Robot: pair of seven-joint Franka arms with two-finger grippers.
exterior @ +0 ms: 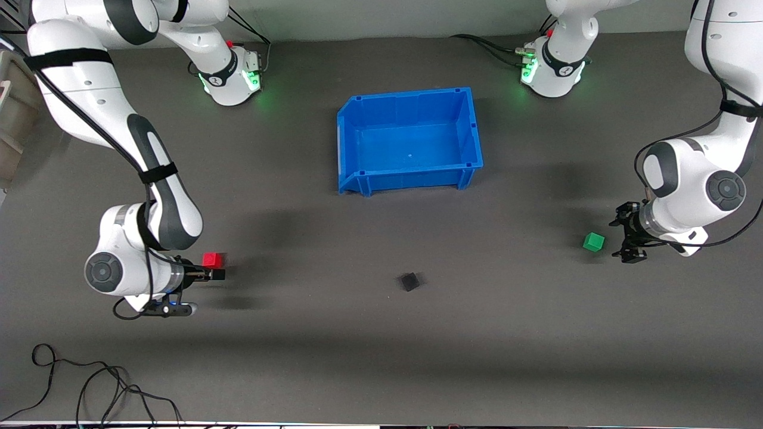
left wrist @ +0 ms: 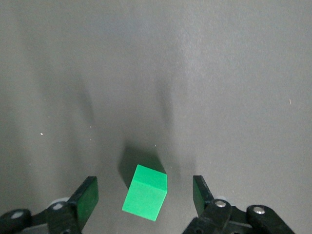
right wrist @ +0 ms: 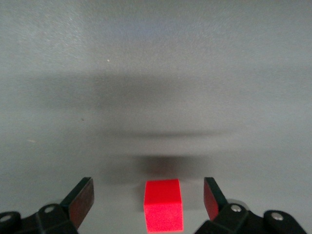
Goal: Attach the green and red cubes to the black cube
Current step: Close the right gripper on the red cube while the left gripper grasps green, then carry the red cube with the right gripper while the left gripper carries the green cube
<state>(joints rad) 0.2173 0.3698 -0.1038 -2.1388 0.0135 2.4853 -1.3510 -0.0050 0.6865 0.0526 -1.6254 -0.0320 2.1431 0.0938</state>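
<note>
Sitting empty mid-table: blue bin (exterior: 409, 140), no cubes inside.

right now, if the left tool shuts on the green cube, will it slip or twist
The green cube sits skewed between the left tool's open fingers, so it will probably turn square as they shut. Its flat matte faces should grip without slipping. It looks solid and small, likely light and unlikely to roll.

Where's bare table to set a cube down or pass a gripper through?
Bare mat surrounds the black cube, between it and the blue bin, and out toward each end. Crowded: the left gripper, open around the green cube, and the right gripper, open around the red cube.
</note>
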